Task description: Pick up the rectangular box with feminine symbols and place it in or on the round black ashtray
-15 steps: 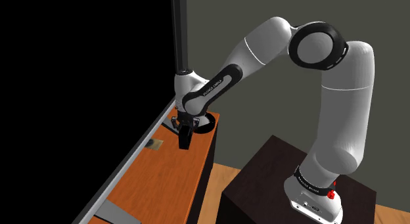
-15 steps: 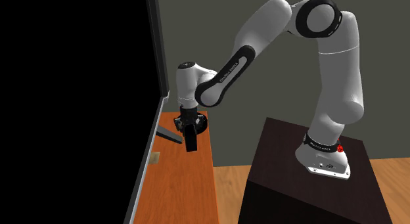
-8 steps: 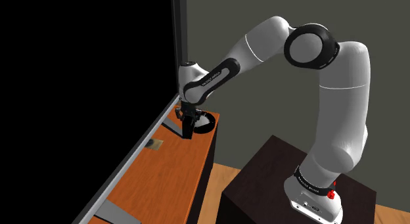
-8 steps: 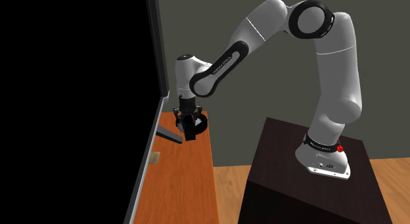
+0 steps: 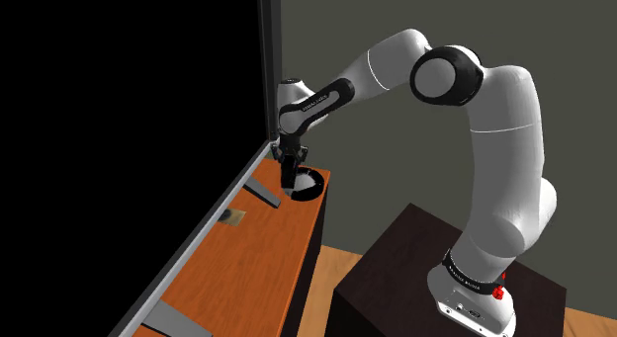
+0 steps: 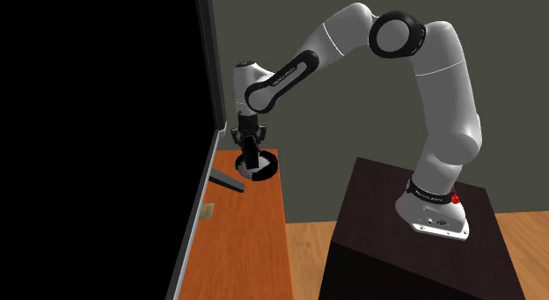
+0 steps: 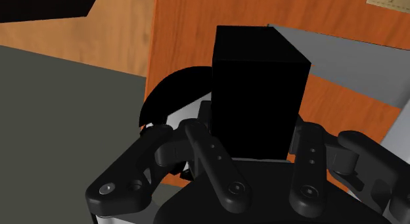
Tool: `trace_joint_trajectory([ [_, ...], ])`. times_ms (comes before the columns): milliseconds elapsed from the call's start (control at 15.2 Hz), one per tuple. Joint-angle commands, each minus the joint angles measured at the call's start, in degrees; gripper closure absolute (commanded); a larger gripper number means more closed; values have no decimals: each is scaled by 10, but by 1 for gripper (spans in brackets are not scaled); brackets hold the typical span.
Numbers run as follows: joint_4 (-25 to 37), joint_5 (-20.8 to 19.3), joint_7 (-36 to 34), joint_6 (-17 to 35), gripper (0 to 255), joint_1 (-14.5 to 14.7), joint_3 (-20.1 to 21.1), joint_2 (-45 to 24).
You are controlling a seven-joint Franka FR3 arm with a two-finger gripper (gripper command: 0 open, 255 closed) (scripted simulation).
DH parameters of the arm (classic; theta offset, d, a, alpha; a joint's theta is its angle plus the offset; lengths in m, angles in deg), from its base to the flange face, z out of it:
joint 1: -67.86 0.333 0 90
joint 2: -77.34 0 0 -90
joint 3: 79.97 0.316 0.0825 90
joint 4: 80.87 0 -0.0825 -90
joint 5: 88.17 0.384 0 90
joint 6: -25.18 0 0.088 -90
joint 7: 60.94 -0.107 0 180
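Observation:
My gripper (image 5: 291, 175) is shut on a plain black rectangular box (image 5: 292, 177), which hangs upright from the fingers. It is over the round black ashtray (image 5: 314, 180) at the far end of the orange wooden top (image 5: 257, 276). In the second exterior view the box (image 6: 252, 160) reaches down into the ashtray's (image 6: 267, 169) opening; whether it touches the bottom I cannot tell. From the wrist, the box (image 7: 259, 91) is clasped between both fingers (image 7: 211, 157), with the ashtray's rim (image 7: 167, 91) curving behind it.
A large black screen with a grey frame (image 5: 269, 78) runs along the wooden top's far side. Its grey foot (image 5: 262, 193) lies beside the ashtray. A small tan piece (image 5: 234, 217) sits nearer. The dark stand (image 5: 396, 276) is at the lower right.
The arm moved the held box a short way from beside the ashtray at the wooden top's far end. The box now hangs over the ashtray.

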Motion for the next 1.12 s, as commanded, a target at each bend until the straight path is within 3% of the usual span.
trace_joint_trajectory([
  [0,39,0,20,-17,255,-11,-5,-22],
  [462,212,1,88,-94,255,-44,-22,-116],
  [726,367,1,127,-164,255,-57,-31,-200],
  [1056,358,-1,126,-138,255,-57,-33,-218],
])
